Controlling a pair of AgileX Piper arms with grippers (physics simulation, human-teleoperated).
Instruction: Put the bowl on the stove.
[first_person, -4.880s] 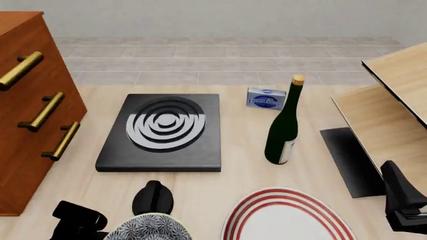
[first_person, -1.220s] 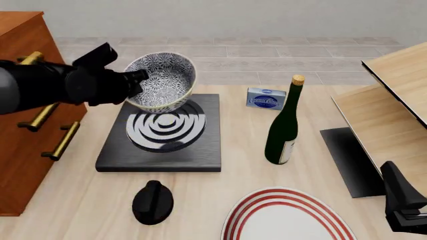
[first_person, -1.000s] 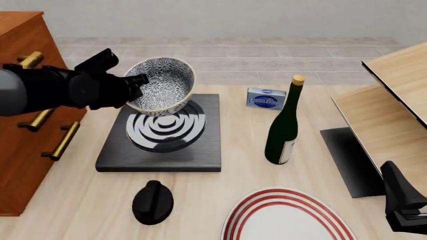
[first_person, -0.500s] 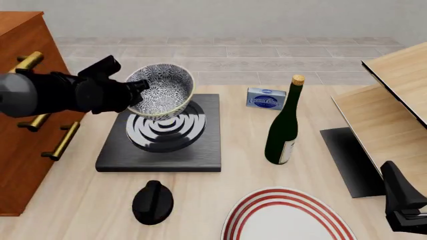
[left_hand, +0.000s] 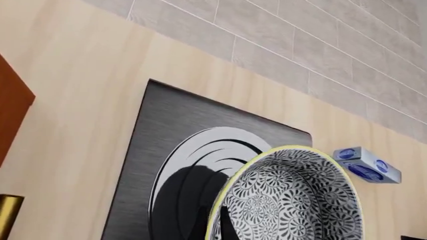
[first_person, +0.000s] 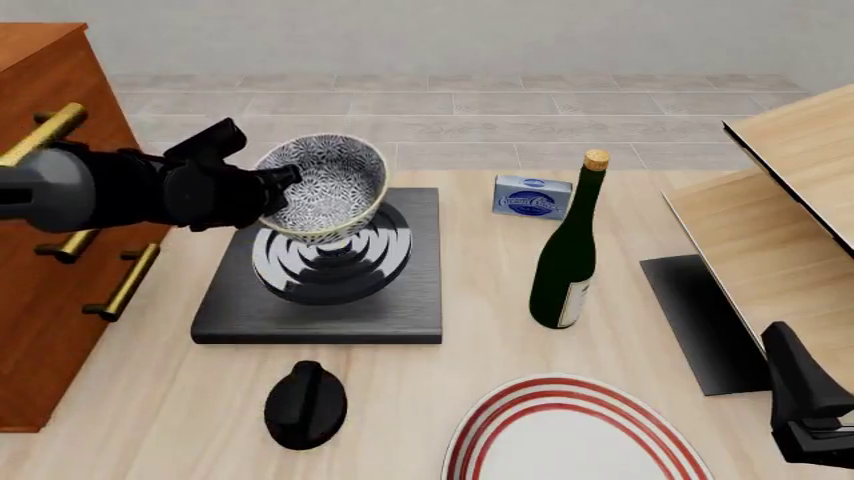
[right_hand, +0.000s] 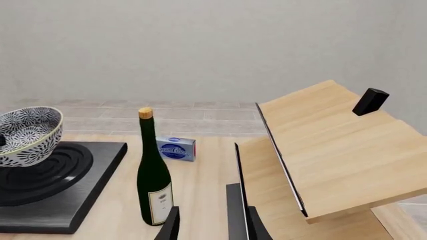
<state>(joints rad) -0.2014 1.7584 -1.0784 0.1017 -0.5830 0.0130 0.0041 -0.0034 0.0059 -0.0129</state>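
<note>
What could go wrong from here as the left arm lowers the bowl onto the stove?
1. The left gripper holds the bowl by one side of its rim, tilted; released from above the stove, it could tip or roll off the rings.
2. The bowl hangs over the slab's far half, so it may settle off-centre.
3. The green wine bottle stands beside the stove; a wide sweep could topple it.

No legible wording anywhere. White script on a blue oval on the small blue box (first_person: 533, 197), too blurred to read. Pale label (right_hand: 159, 202) low on the green wine bottle (first_person: 566, 255), its print only faint marks. Blue ovals on the box in the left wrist view, likewise unreadable.
</note>
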